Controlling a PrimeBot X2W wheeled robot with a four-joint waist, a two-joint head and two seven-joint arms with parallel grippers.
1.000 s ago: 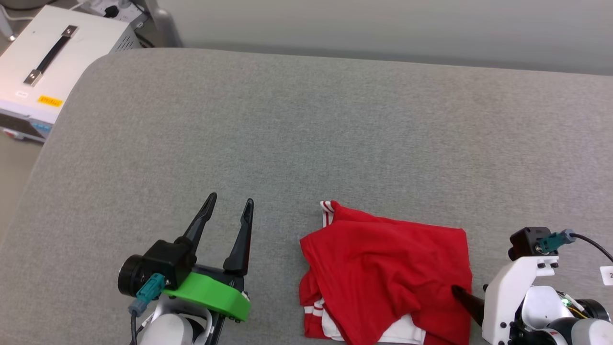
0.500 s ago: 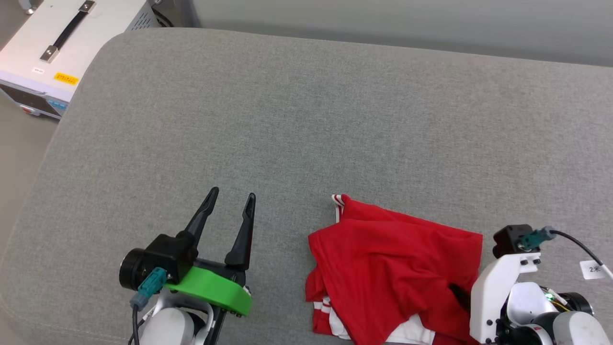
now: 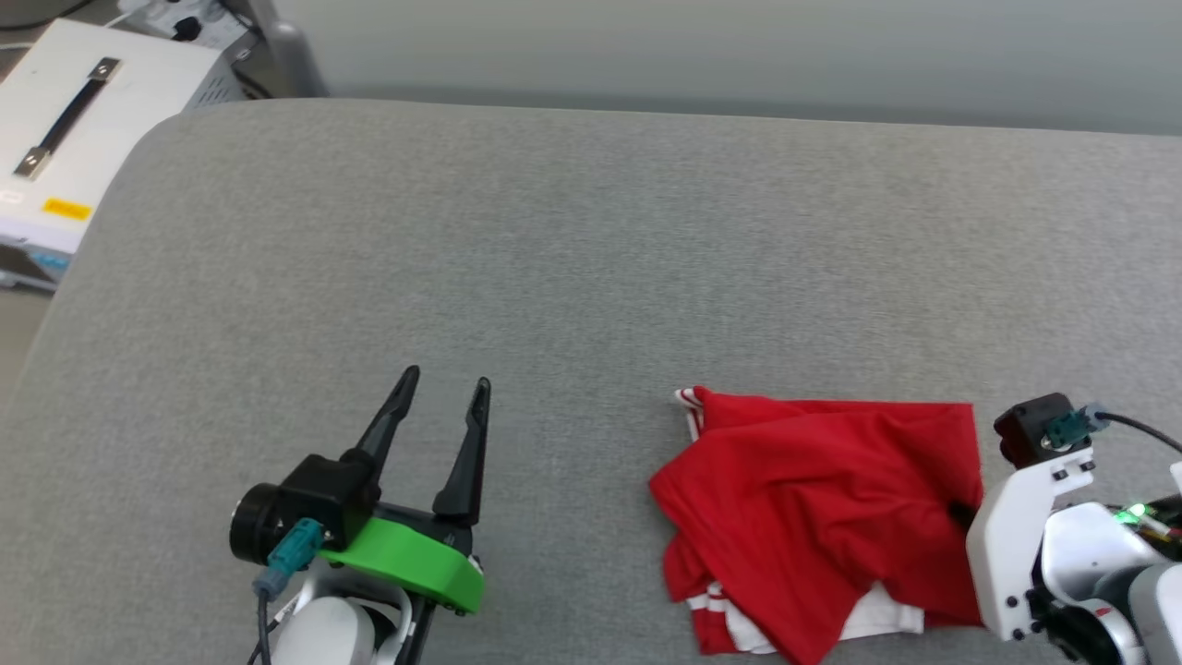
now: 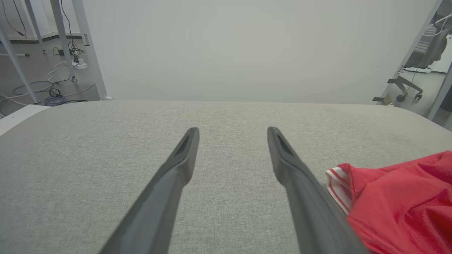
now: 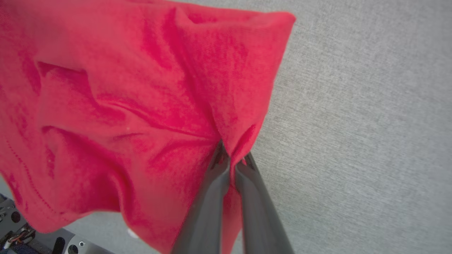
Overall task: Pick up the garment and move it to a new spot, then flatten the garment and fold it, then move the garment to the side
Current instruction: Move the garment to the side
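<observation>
The garment (image 3: pixel 822 499) is a crumpled red T-shirt with a white sleeve and red-white striped trim, lying at the right of the grey surface; its lettering is hidden. My right gripper (image 3: pixel 960 511) is shut on a pinch of red cloth near the garment's right edge, and the right wrist view shows the fabric (image 5: pixel 141 106) gathered between the closed fingertips (image 5: pixel 231 162). My left gripper (image 3: pixel 441 380) stands open over bare surface, well to the left of the garment. In the left wrist view the striped trim and the garment (image 4: pixel 399 197) lie just right of the open gripper (image 4: pixel 233 132).
The grey padded surface (image 3: pixel 554 240) stretches wide behind and to the left of the garment. A white equipment case (image 3: pixel 55 175) with a black handle stands off the far left corner. A pale wall (image 4: pixel 247 49) rises behind the surface's far edge.
The garment has shifted right across the surface, pulled by my right gripper, and its right edge is drawn straighter. The head camera also moved. My left gripper kept its place.
</observation>
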